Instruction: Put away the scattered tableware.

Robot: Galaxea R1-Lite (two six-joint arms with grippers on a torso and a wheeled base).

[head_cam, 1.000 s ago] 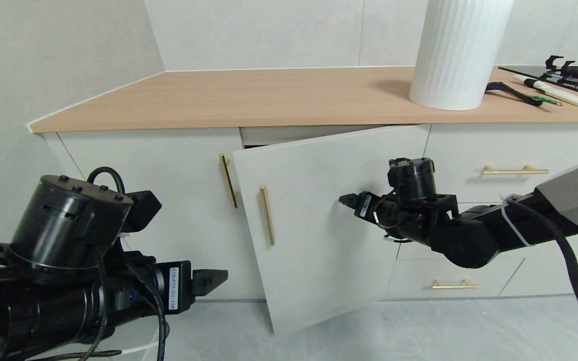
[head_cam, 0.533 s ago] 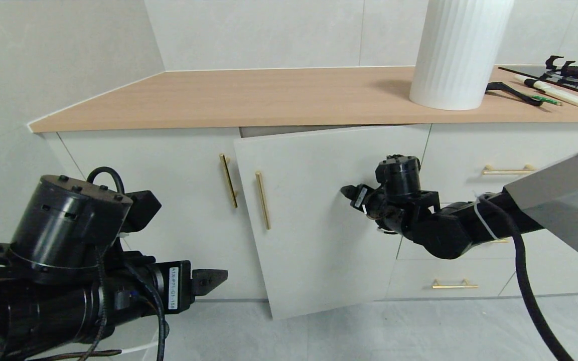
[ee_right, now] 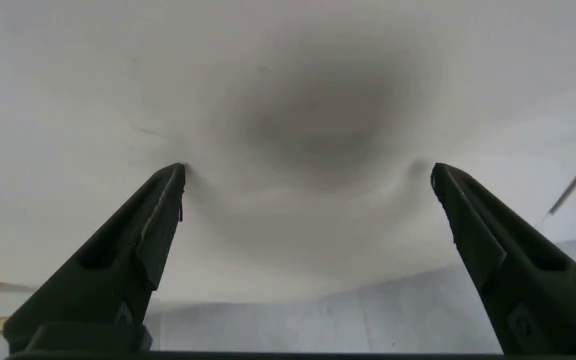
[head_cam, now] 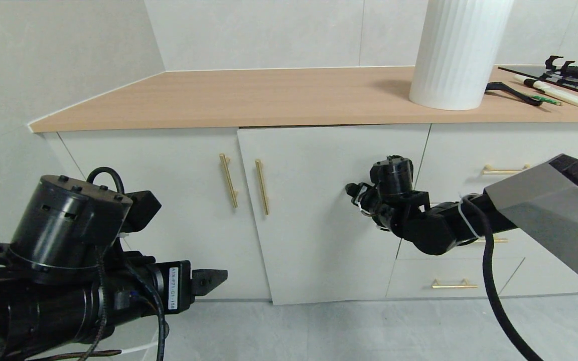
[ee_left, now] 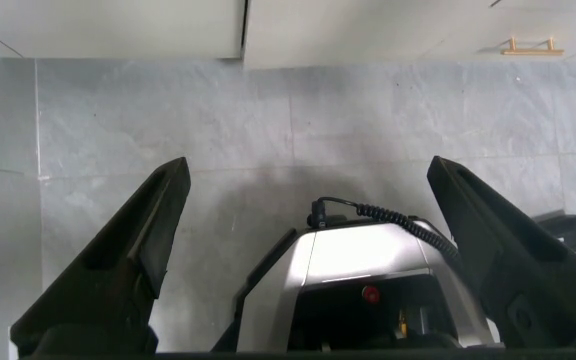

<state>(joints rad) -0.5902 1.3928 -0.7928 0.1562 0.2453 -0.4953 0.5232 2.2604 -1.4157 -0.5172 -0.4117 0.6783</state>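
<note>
Since a second ago the door (head_cam: 319, 210) has swung from ajar to nearly flush with the cabinet front, and my right pincer (head_cam: 351, 190) has followed it in. That pincer (ee_right: 308, 175) is spread wide and empty, its tips at the door panel, close to the drawers (head_cam: 510, 150). The tableware lies well apart from it on the table (head_cam: 269, 98), at the far right: a black utensil (head_cam: 515, 92) and a pale utensil (head_cam: 560, 95) side by side, between a white vase (head_cam: 457, 50) and the stove (head_cam: 577, 75). The door's gold handle (head_cam: 262, 186) stands upright just beside its neighbour's. My left pincer (head_cam: 213, 278) hangs low on the left, also spread and empty (ee_left: 308, 170), over the grey floor (ee_left: 368, 120).
</note>
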